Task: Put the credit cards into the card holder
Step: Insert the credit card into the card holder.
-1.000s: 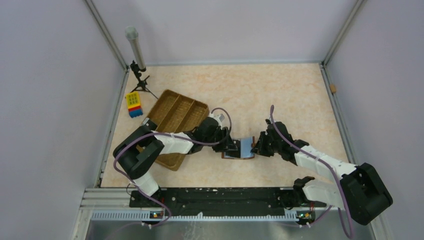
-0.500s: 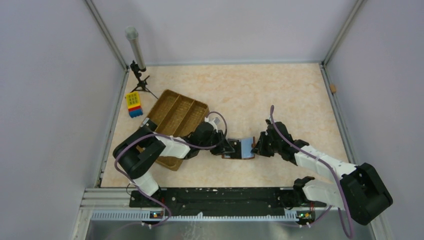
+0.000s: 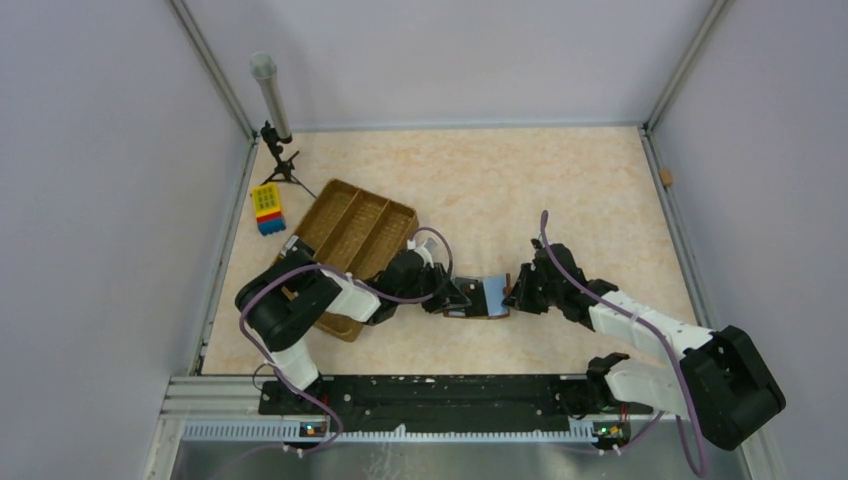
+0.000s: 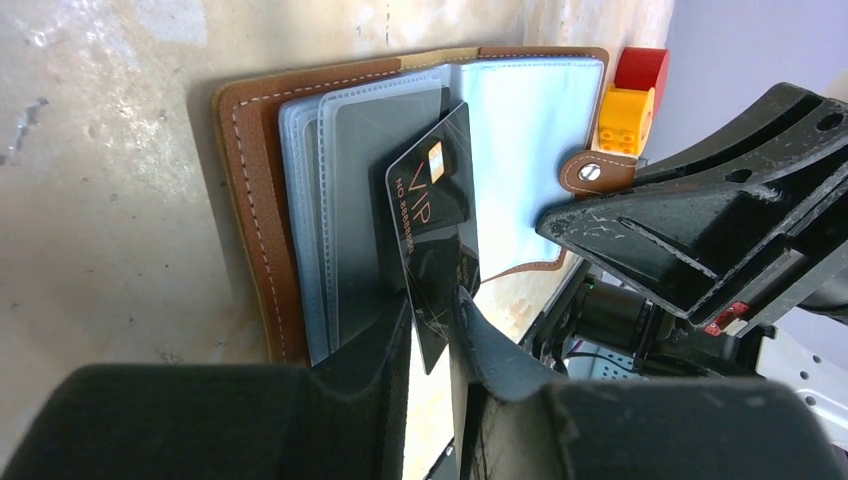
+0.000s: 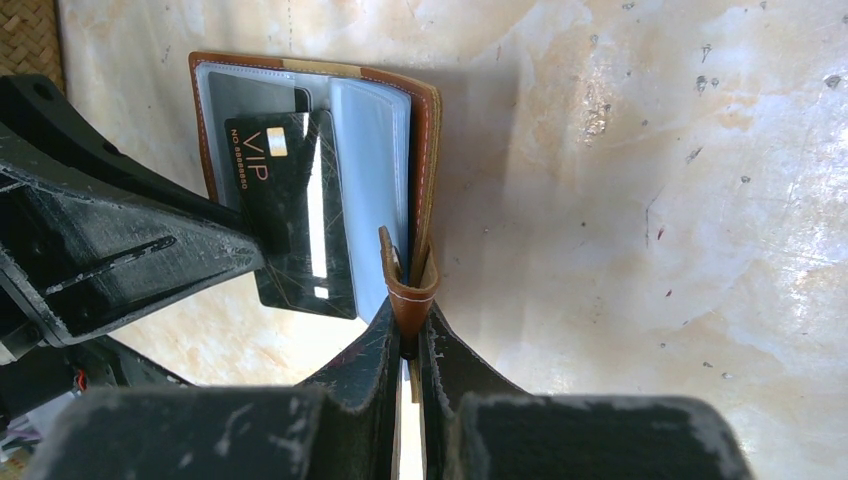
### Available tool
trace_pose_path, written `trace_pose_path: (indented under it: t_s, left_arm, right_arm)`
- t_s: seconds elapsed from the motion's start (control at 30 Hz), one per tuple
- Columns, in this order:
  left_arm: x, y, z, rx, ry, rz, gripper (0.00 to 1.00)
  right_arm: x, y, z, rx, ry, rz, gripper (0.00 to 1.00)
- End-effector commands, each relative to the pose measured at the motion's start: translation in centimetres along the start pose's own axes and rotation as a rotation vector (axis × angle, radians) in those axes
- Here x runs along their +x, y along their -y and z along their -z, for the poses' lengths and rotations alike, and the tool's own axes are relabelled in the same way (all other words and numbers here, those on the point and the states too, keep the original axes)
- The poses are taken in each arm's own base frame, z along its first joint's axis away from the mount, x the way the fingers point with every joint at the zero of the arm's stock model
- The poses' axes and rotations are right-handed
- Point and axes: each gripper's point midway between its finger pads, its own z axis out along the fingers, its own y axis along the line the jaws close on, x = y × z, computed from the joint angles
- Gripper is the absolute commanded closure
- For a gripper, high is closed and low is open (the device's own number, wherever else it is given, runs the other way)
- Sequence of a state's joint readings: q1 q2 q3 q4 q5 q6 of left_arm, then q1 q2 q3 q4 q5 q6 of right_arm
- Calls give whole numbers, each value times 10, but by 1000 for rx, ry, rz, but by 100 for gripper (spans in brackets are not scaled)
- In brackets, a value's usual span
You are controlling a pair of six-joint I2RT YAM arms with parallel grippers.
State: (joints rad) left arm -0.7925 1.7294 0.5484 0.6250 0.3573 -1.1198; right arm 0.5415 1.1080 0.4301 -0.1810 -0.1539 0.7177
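Your top camera looks down from above and behind the arm bases, far enough to show the whole desk (image 3: 560, 190); the wrist cameras sight closely along the left tool (image 4: 432, 325) and right tool (image 5: 410, 325) from opposite sides; all three share the open card holder (image 3: 488, 296), both wrists the credit card (image 4: 432, 220).

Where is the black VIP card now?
In the left wrist view, the black VIP card stands between the fingers of the left gripper, its far end against the clear sleeves of the open card holder.

Left claw (image 4: 432, 312) narrows onto the black credit card (image 4: 435, 215) at the card holder (image 4: 245, 200) pockets; left wrist drops back slightly, away from the card holder.
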Motion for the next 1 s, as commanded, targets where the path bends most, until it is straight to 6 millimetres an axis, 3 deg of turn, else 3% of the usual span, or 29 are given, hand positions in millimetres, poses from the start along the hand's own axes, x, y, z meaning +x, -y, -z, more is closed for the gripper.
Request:
trace_pose_path:
  t_s: [0.0,0.33,0.63,0.97]
  left_arm:
    - [-2,-11,-3,0,35,35,79]
    - [-4,-12,-7,12,44,52,84]
    - [-4,-19,-8,-1,58,51,100]
    - [-15,-32,6,-26,92,4,100]
  right_arm:
    - [-3,-3,2,-5,15,18,100]
    - [-3,-3,3,-1,14,20,100]
    - [-3,-3,3,2,13,21,100]
    - [-4,-2,4,11,14,24,100]
